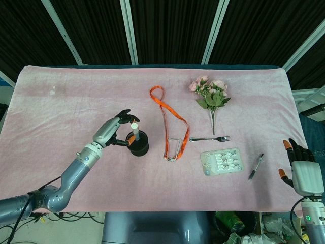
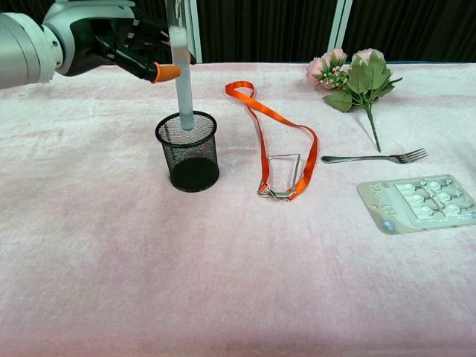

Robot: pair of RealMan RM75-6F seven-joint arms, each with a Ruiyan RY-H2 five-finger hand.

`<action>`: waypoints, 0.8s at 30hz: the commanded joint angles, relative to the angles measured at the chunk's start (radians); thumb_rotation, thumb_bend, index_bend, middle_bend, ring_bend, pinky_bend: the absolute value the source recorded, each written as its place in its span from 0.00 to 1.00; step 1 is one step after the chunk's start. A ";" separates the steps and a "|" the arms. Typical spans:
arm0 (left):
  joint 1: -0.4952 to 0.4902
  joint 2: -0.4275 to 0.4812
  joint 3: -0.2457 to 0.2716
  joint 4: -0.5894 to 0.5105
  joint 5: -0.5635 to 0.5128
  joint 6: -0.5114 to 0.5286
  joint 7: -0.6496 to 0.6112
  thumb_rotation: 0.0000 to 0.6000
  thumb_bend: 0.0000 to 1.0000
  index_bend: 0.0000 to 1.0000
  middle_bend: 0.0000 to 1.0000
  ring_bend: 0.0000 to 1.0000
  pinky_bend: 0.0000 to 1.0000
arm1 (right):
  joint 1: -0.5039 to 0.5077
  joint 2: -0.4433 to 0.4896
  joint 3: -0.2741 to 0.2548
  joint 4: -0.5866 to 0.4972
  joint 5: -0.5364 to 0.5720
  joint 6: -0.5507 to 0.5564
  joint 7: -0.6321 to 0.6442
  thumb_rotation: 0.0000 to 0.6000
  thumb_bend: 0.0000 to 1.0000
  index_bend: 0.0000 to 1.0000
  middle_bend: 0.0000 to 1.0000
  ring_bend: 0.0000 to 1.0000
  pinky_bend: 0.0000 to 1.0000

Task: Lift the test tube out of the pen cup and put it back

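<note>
A black mesh pen cup [image 2: 187, 152] [image 1: 138, 143] stands upright on the pink cloth, left of centre. My left hand [image 2: 111, 39] [image 1: 114, 131] holds a clear test tube [image 2: 180, 67] [image 1: 135, 131] upright by its middle. The tube's rounded lower end sits just inside the cup's rim. My right hand [image 1: 299, 168] hangs at the table's near right corner with its fingers apart and nothing in them; only the head view shows it.
An orange lanyard [image 2: 279, 141] with a metal clip lies just right of the cup. Further right are a fork [image 2: 375, 157], a blister pack [image 2: 420, 202] and artificial flowers [image 2: 353, 78]. A pen [image 1: 255, 166] lies near my right hand.
</note>
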 commanded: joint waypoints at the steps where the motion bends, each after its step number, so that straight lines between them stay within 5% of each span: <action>1: -0.015 -0.019 0.014 0.027 -0.013 -0.002 0.021 1.00 0.42 0.63 0.26 0.00 0.06 | 0.000 0.001 0.000 0.000 0.000 0.000 0.001 1.00 0.21 0.08 0.06 0.15 0.18; 24: -0.087 -0.096 0.097 0.099 -0.140 0.028 0.249 1.00 0.42 0.58 0.23 0.00 0.03 | 0.002 0.000 0.002 0.000 0.009 -0.010 0.002 1.00 0.21 0.08 0.06 0.15 0.18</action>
